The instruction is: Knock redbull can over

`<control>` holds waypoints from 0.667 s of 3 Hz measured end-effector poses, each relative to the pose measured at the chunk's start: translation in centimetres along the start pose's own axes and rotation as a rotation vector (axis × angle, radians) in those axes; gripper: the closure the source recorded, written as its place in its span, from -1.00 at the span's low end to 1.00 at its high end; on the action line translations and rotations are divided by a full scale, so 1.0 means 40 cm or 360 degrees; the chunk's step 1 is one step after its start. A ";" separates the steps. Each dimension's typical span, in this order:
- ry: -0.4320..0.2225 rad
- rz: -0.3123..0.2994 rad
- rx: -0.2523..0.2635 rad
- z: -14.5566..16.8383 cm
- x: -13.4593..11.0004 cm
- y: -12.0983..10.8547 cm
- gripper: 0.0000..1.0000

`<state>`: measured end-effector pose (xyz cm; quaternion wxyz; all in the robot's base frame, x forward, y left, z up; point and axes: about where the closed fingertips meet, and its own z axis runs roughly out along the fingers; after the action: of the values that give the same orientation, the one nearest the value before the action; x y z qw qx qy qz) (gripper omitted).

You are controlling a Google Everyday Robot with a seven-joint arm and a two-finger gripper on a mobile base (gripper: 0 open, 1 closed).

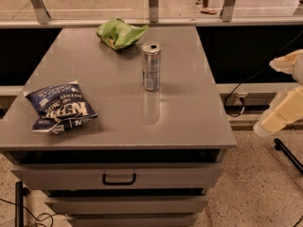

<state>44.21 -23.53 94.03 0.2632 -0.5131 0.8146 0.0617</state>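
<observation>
The redbull can (151,66) is slim and silver with blue panels. It stands upright on the grey table (184,112), a little behind the middle. My gripper (283,109) shows as cream-coloured parts at the right edge of the view. It is beyond the table's right side, well above table height and well clear of the can. Nothing is touching the can.
A dark blue chip bag (60,107) lies near the table's front left. A green snack bag (119,33) lies at the back, just behind and left of the can. A drawer with a handle (119,178) is under the tabletop. A black cable (236,105) hangs at the right.
</observation>
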 end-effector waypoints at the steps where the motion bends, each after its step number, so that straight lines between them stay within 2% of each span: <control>1: -0.0315 0.0127 0.0069 0.038 0.033 -0.015 -1.00; 2: -0.0657 0.0234 0.0165 0.040 0.024 -0.027 -1.00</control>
<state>45.41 -24.20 92.40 0.4451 -0.4147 0.7808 0.1424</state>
